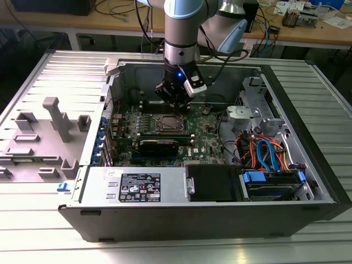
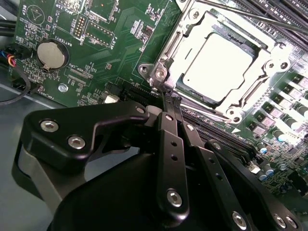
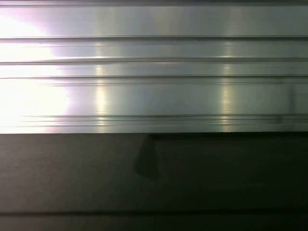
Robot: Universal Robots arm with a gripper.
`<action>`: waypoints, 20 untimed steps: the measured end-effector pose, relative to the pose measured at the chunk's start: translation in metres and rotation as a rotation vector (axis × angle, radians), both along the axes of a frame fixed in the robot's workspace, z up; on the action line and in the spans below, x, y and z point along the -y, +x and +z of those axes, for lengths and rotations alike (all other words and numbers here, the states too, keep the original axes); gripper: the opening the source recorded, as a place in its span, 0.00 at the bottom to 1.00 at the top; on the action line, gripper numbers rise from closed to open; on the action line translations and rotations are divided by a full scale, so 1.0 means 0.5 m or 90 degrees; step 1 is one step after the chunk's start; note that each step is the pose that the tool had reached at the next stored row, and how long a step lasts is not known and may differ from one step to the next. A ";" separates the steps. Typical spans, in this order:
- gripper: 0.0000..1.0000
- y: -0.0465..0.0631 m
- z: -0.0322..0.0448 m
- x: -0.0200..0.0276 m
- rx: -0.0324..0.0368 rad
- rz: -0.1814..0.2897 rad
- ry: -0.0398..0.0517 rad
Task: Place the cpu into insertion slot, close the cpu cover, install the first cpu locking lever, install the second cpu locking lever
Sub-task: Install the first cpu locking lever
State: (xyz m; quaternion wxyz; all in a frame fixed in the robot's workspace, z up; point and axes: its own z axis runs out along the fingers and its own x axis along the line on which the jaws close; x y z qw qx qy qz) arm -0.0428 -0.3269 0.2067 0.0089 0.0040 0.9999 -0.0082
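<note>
Black linkage bars of our gripper point(image 2: 167, 103) take up the near part of the second wrist view, and its two fingers point(image 2: 169, 134) are pressed together with nothing between them, tips coming to a point at the near corner of the insertion slot point(image 2: 161, 72). Just beyond those tips lies the cpu point(image 2: 219, 60), its pale metal top seated flat inside the socket, with the cpu cover point(image 2: 250, 103) lying down around it as a silvery frame. A thin locking lever point(image 2: 250, 17) runs along the far edge of the socket. From the fingertips, then, the chip sits straight ahead and a little to one side, touching nothing of ours. In the exterior view we stand above the motherboard point(image 1: 204, 131), toward the back wall of the computer case point(image 1: 181, 220).
</note>
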 end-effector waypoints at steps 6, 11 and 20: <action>0.11 0.000 -0.002 0.0048 0.0000 0.000 0.0001; 0.11 0.000 -0.004 0.0062 -0.0002 0.000 -0.0004; 0.11 0.001 -0.008 0.0060 -0.0002 0.000 -0.0002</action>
